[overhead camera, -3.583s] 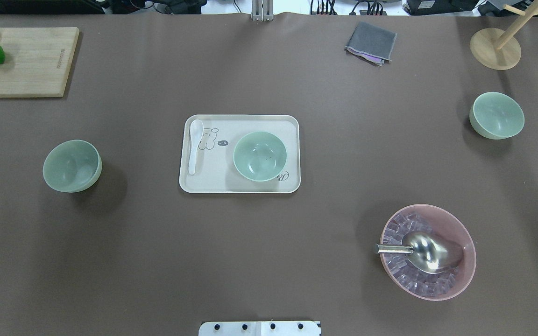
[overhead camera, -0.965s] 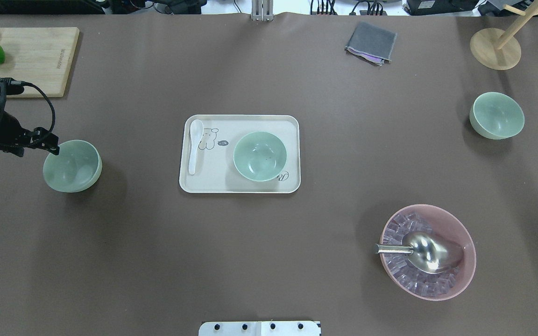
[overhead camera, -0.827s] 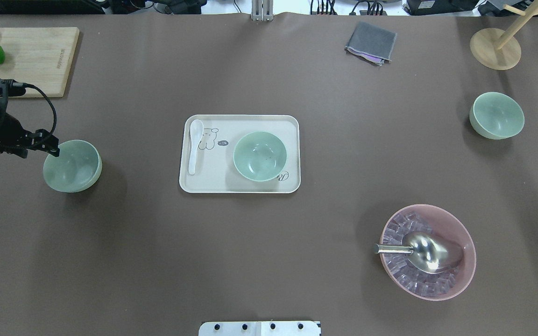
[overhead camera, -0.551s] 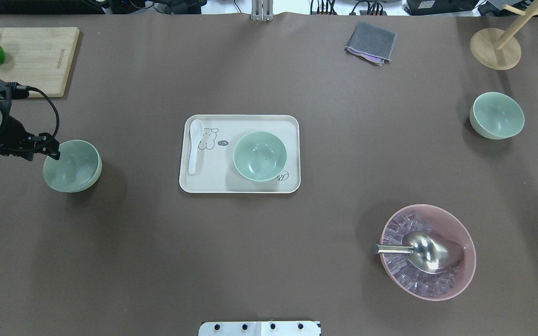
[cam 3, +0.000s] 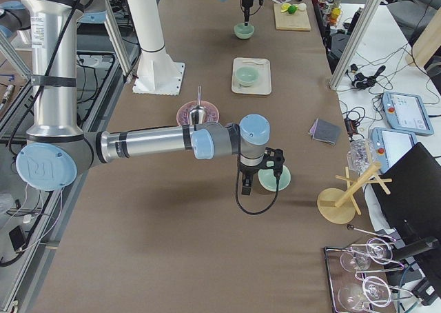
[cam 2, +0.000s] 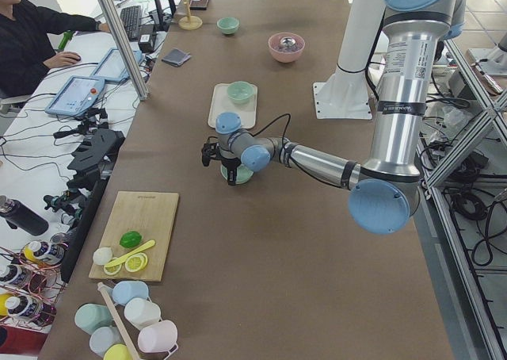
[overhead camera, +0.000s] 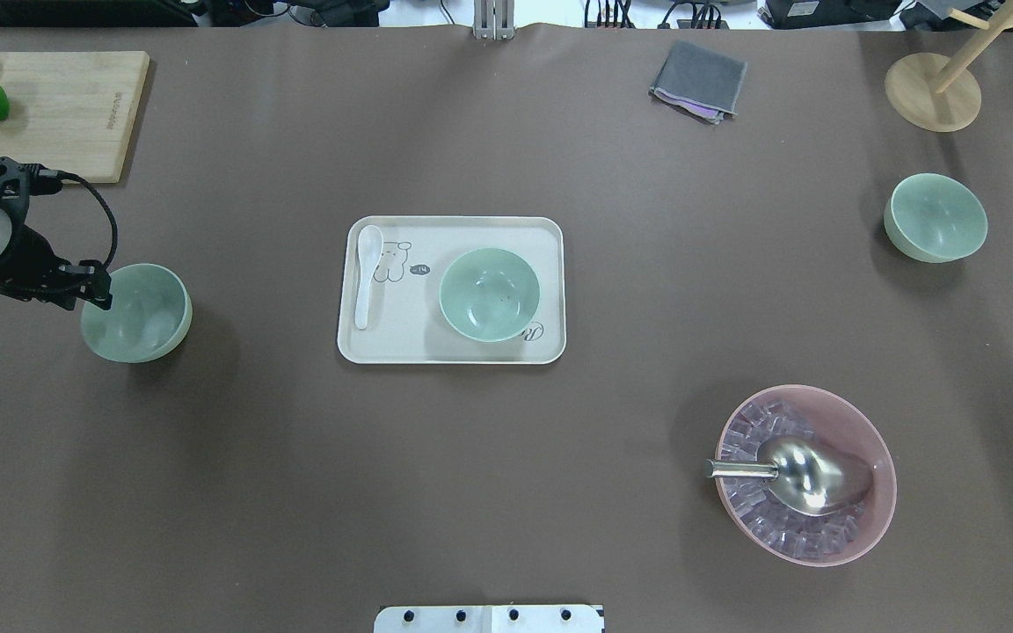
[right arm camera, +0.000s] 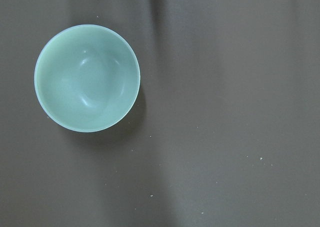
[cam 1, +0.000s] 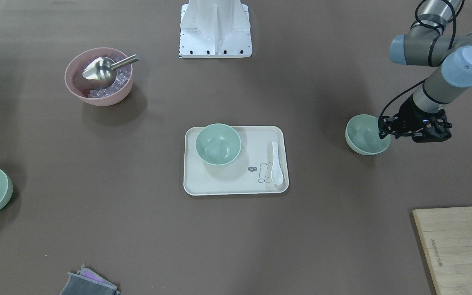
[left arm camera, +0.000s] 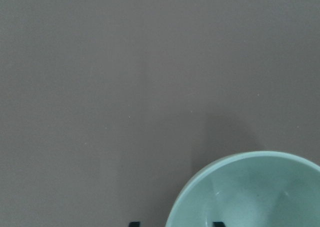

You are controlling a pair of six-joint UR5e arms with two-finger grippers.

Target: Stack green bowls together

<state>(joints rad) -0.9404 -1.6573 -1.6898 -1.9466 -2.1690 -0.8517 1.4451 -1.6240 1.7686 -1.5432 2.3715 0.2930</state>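
The brown table (overhead camera: 506,492) is filling the overhead view. At its centre a cream tray (overhead camera: 454,230) is sitting flat. Toward the lower right a pink bowl (overhead camera: 876,510) is holding a metal scoop (overhead camera: 810,475). One green bowl (overhead camera: 489,294) is resting on the tray's right half. A second green bowl (overhead camera: 142,316) is standing at mid-left and a third green bowl (overhead camera: 936,217) at upper right. The left gripper (overhead camera: 98,294) is straddling the second green bowl's rim, jaws half closed, one fingertip (left arm camera: 134,224) outside the wall. In the exterior right view the right gripper (cam 3: 247,187) is hanging beside the third green bowl; its jaws are spread. A white spoon (overhead camera: 366,272) is lying along the tray's left edge.
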